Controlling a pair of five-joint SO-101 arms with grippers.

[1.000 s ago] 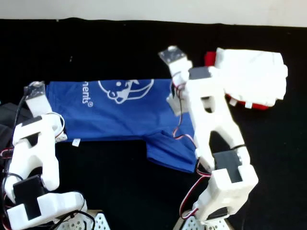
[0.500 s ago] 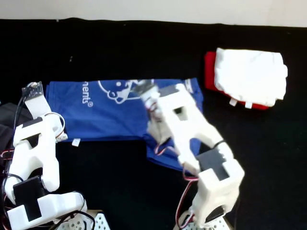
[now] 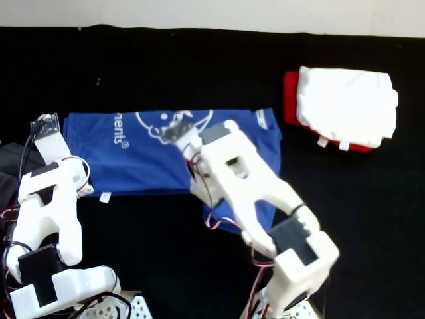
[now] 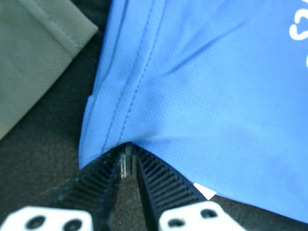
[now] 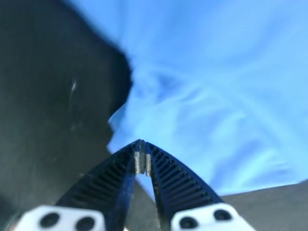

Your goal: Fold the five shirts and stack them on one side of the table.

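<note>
1. The blue shirt [image 3: 133, 156] lies flat on the black table [image 3: 166, 60], long axis left-right in front of both arms. A sleeve [image 3: 222, 214] sticks out toward the right arm's base.
2. The left gripper [image 4: 126, 156] is clenched on the hem corner at the shirt's left end.
3. The right gripper [image 5: 141, 159] is at the edge of the sleeve that sticks out. Its jaws are pressed together with the tips at blue cloth. Can't tell if any fabric is pinched.
4. The free right end lies to the right of that gripper, so the right arm is nearer to it.
5. The folded white shirt [image 3: 345, 106] sits on the red shirt [image 3: 290, 100] at far right, apart from the blue one.
</note>
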